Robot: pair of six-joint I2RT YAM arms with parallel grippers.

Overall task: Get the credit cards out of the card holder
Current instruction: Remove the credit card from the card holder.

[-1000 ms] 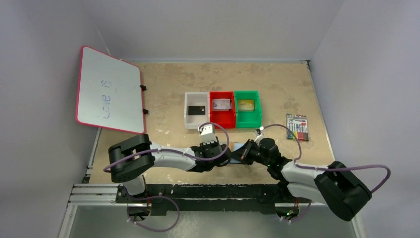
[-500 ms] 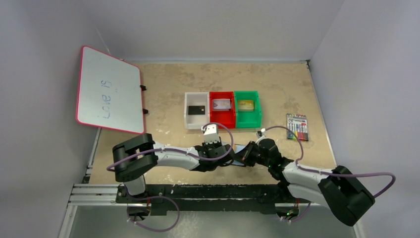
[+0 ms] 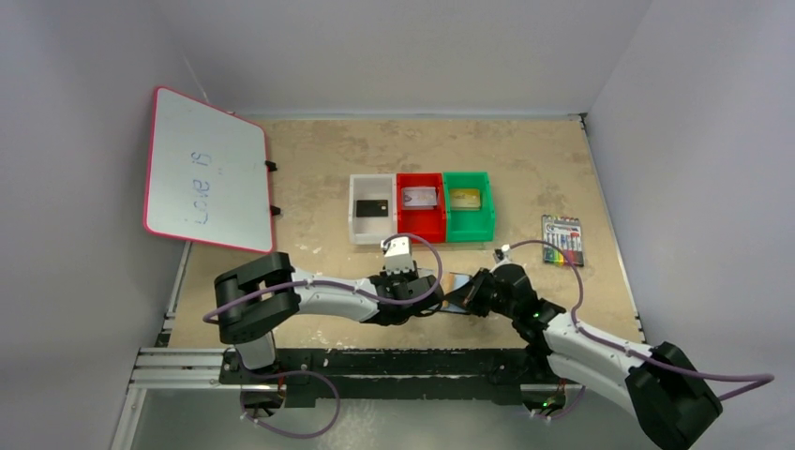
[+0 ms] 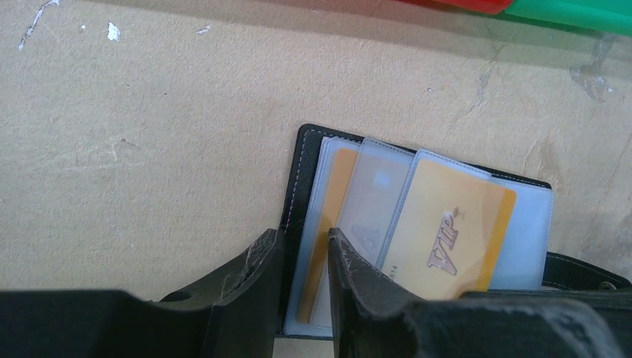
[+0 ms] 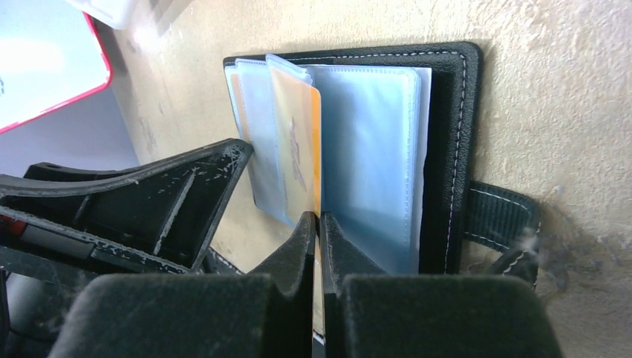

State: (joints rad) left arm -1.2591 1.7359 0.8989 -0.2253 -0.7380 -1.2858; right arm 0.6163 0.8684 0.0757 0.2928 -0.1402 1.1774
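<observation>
Lying open on the table (image 3: 562, 169) between the arms, holder (image 5: 373, 149) has its clear sleeves (image 4: 373, 194) fanned up. At its left cover edge is left gripper (image 4: 302, 239), part open. An orange card (image 5: 294, 142) in its sleeve is pinched by right gripper (image 5: 317, 220), jaws almost together. Behind: black card (image 3: 372, 207) in white bin (image 3: 356, 221), silver card (image 3: 420, 197) in red bin (image 3: 420, 230), gold card (image 3: 465, 198) in green bin (image 3: 469, 230).

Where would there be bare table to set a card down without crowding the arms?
Bare: the far strip behind the bins, and the tabletop between whiteboard and white bin, and between green bin and marker pack. Crowded: near centre, where the left gripper and right gripper are at the card holder.
</observation>
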